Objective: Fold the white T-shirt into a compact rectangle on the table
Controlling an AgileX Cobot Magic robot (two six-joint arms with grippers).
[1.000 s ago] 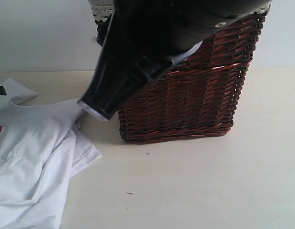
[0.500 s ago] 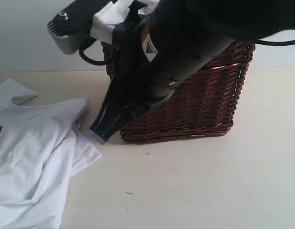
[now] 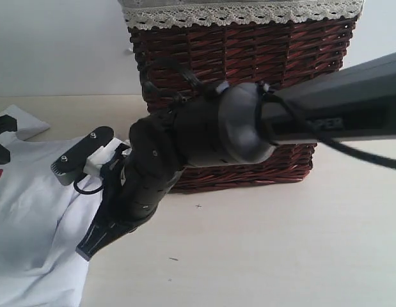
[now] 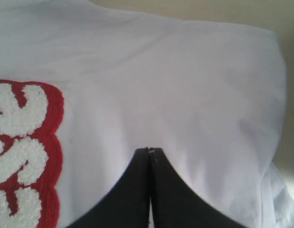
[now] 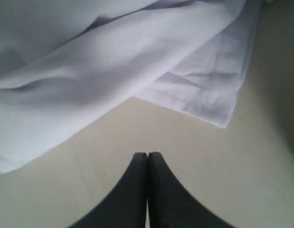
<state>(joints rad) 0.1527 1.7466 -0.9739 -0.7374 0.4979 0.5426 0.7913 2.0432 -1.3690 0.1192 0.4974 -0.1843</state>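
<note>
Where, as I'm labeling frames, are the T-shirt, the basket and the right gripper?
T-shirt (image 4: pixel 184 85): left wrist view, plain white chest cloth.
basket (image 3: pixel 249 51): exterior view, front wicker wall.
right gripper (image 5: pixel 147 155): right wrist view, tips of its shut fingers.

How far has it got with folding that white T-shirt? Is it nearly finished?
Early days. Done: the white T-shirt lies on the table, rumpled, with layers overlapping at one edge. In hand: nothing visibly gripped. The right gripper is shut over bare table beside that edge, and the left gripper is shut over the shirt beside its red-edged lettering. Left: all the folds into a compact rectangle.
</note>
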